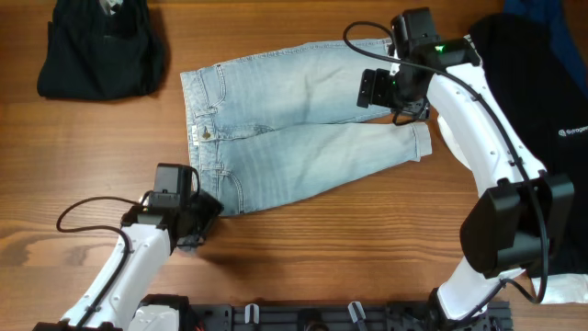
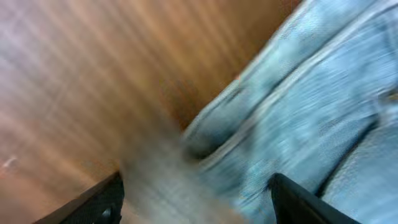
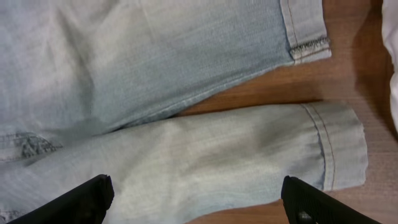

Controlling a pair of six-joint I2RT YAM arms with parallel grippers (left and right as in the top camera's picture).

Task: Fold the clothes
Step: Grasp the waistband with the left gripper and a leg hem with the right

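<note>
The pale light-blue denim jeans (image 1: pixel 294 129) lie flat on the wooden table, waistband to the left, both legs pointing right. My left gripper (image 1: pixel 204 216) is open just below the waistband's near corner; the left wrist view is blurred and shows the denim edge (image 2: pixel 298 112) between its fingers (image 2: pixel 196 202). My right gripper (image 1: pixel 378 89) is open above the leg ends. In the right wrist view its fingers (image 3: pixel 198 199) straddle the near leg (image 3: pixel 236 155), whose turned-up hem (image 3: pixel 339 146) is at right.
A black garment (image 1: pixel 96 51) lies at the far left. Another black garment with small white lettering (image 1: pixel 542 83) lies at the far right, with white cloth (image 1: pixel 560 290) near the right front corner. Bare wood (image 1: pixel 349 239) lies in front of the jeans.
</note>
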